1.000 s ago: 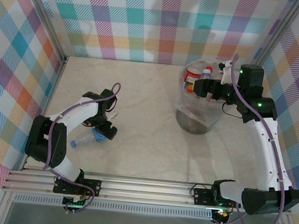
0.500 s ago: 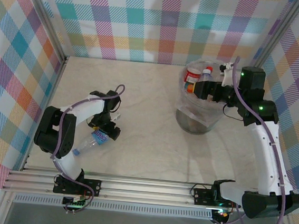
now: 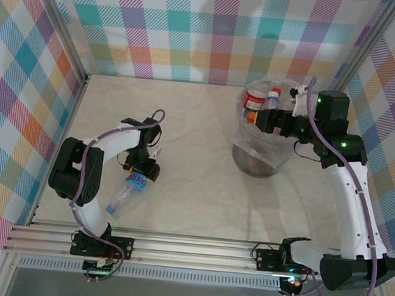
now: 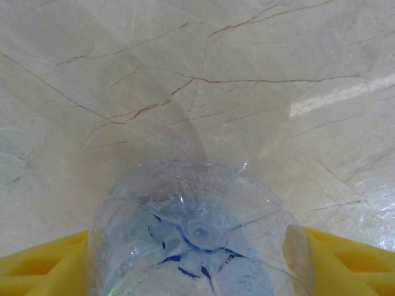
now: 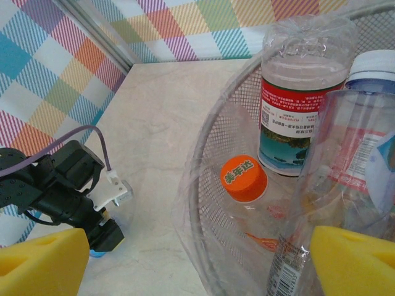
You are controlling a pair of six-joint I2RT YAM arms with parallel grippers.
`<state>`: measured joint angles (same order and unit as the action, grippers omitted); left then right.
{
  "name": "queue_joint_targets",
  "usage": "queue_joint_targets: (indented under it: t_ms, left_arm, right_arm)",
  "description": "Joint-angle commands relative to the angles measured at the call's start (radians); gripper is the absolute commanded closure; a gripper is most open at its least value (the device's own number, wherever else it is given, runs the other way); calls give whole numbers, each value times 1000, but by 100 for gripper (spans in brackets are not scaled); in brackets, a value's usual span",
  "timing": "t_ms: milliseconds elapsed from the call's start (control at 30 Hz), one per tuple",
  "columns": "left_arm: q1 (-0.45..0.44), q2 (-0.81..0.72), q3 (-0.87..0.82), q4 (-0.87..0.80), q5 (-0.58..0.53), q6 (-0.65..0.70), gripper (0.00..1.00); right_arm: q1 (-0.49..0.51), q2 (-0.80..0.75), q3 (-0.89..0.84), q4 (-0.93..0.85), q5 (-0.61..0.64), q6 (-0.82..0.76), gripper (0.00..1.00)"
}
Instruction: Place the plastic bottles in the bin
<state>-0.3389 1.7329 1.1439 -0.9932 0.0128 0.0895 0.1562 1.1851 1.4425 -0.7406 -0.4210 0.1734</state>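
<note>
My left gripper (image 3: 141, 173) is shut on a clear bottle with a blue label (image 3: 127, 190), which slants toward the near left over the table. In the left wrist view the bottle's base (image 4: 200, 231) sits between my yellow pads (image 4: 349, 262). The bin (image 3: 259, 143) stands at the back right with several bottles in it. Among them are a red-labelled bottle (image 5: 296, 117), an orange-capped one (image 5: 244, 177) and a white-capped one (image 5: 373, 68). My right gripper (image 3: 261, 116) hangs open over the bin's rim (image 5: 207, 185), with its pads (image 5: 43, 262) wide apart.
Checked walls close in the table on three sides, and the bin stands near the right wall. The marble tabletop (image 3: 190, 154) lies bare between my left gripper and the bin. My left arm (image 5: 58, 185) shows in the right wrist view.
My left gripper has closed on the blue-labelled bottle and turned it; its far end swung from pointing left toward the near edge. The right gripper has barely shifted over the bin.
</note>
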Motion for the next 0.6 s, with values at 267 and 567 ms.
queue_joint_targets:
  t_ms: [267, 567]
  left_arm:
    - [-26, 96, 131, 166, 367, -331, 47]
    - [-69, 90, 66, 500, 482, -688, 45]
  right_arm:
    - [61, -73, -176, 146, -132, 116, 8]
    - [279, -118, -332, 205, 14, 225, 8]
